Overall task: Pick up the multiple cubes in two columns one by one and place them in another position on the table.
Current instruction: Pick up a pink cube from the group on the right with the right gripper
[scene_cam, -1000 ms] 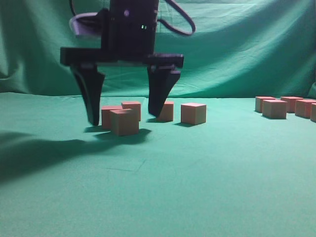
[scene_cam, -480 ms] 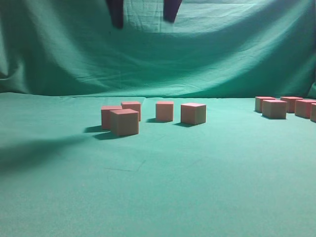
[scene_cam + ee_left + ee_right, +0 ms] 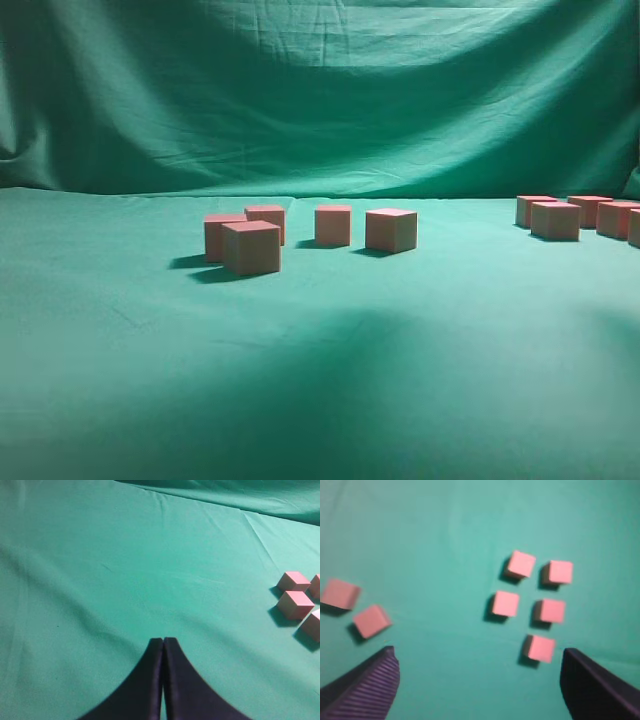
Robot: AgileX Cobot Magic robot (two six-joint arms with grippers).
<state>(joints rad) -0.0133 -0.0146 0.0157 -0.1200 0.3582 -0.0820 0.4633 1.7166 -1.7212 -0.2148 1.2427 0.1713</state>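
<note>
Green cloth everywhere, arm gone from the side view

Backdrop and table (image 3: 320,400) are both plain green cloth, and the right gripper that was straddling the middle cubes (image 3: 250,247) a second ago has lifted clean out of the side camera, empty, so that drop looks finished and it's off for the next one. Right gripper (image 3: 479,680) hangs high with jaws wide apart over five cubes (image 3: 527,600) still in columns. Left gripper (image 3: 163,645) is pressed together, parked over bare cloth. No brands, labels or writing anywhere.
</note>
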